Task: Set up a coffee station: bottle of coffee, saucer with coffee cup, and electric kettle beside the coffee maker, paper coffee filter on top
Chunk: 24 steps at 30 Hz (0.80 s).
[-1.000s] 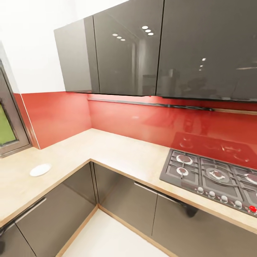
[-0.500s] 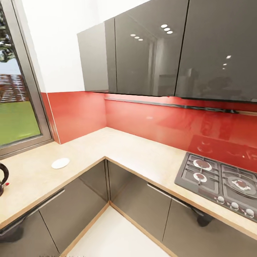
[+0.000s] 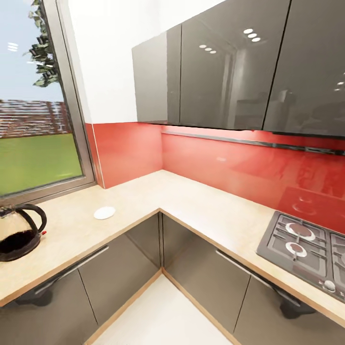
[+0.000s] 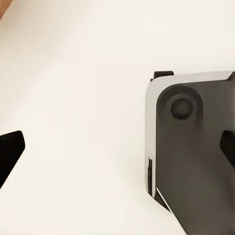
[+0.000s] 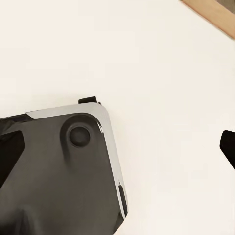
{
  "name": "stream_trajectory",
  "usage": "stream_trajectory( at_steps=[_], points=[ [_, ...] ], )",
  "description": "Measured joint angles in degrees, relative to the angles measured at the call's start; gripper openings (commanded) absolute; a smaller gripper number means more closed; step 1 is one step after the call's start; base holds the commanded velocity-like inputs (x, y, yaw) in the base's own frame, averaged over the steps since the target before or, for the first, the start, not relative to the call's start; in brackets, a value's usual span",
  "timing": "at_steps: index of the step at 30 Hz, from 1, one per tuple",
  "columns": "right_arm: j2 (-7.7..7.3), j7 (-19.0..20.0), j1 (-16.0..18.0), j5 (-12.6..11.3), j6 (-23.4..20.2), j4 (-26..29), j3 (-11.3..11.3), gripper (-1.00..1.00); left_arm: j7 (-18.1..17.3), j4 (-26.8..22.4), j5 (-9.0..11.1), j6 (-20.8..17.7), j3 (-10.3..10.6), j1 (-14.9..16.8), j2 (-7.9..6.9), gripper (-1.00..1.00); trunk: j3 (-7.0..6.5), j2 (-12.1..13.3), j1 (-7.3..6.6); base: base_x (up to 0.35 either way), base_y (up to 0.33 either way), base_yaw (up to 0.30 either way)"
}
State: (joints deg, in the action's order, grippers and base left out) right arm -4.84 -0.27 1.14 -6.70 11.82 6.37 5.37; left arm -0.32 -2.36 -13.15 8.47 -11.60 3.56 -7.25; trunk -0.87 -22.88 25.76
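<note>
Now 1 electric kettle [image 3: 19, 231], 1 saucer [image 3: 104, 212] on countertop [image 3: 191, 203], both tools wide open, empty.

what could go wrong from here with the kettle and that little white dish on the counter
1. The electric kettle stands near the counter's front edge, partly cut off by the head view's left border, so a grasp planned from here could be misjudged.
2. The saucer is flat and pale on the light countertop; a gripper may struggle to get under its rim and could push it along the counter.
3. Both wrist views show floor and the robot's base, so the arms hang low and must clear the counter edge when rising.
</note>
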Motion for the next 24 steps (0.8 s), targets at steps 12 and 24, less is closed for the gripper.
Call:
stream_trajectory(
  at_steps=[12,24],
  points=[
    [0.00,0.0,0.0,0.0,0.0,0.0,0.0,1.00,0.0,0.0,0.0,0.0,0.0,0.0,0.05,1.00,0.00,0.0,0.00,0.000,-0.118,0.278],
    [0.02,0.0,0.0,0.1,0.0,0.0,0.0,1.00,0.0,-0.1,0.0,0.0,0.0,0.0,0.04,1.00,0.00,0.0,0.00,0.000,-0.088,0.278]
  ],
)
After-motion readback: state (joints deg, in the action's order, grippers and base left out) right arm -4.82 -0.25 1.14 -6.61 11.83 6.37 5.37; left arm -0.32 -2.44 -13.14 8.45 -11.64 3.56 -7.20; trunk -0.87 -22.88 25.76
